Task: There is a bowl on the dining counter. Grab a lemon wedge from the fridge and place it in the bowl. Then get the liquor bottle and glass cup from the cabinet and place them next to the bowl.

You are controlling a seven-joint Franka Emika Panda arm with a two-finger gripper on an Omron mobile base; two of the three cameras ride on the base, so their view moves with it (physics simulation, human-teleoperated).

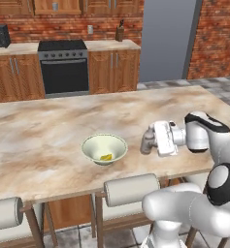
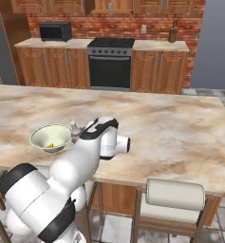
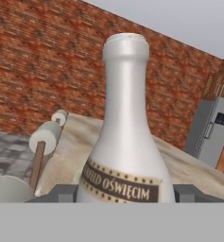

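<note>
Room: simulated kitchen, red brick back wall, wooden cabinets (image 1: 114, 70) along it, grey refrigerator (image 1: 167, 38) at the left of the right base view.
Stove: black oven (image 1: 64, 68) set between the cabinets, dark cooktop on top.
Microwave: black, on the far counter near its left end (image 2: 55, 31).
Dining counter: broad marbled beige top (image 1: 48, 131), spanning both base views; near edge lined with stools.
Stools: padded cream backrests (image 1: 131, 189) tucked under the near edge; another at the right in the right base view (image 2: 173, 193).
Arm: white with dark joints, rising from the lower right of the left base view, wrist turned level over the counter near its near edge.
Gripper: (image 1: 148, 141) pointing sideways toward the bowl, fingers either side of the bottle; dark tips seen flanking the bottle's body in the hand view (image 3: 125, 194); closed around the liquor bottle.
Liquor bottle: pale grey-white (image 3: 125, 142), long neck, dark label with gold trim reading "OŚWIĘCIM" in part; held just right of the bowl in the left base view (image 1: 146, 139); whether its base touches the counter cannot be told.
Bowl: pale green-white (image 1: 104, 148), upright on the counter near the near edge, just beside the bottle, not touching it.
Lemon wedge: small yellow piece (image 1: 106, 157) lying inside the bowl at its bottom; also seen in the right base view (image 2: 51, 144).
Dark object: small, on the far counter near its right end.
</note>
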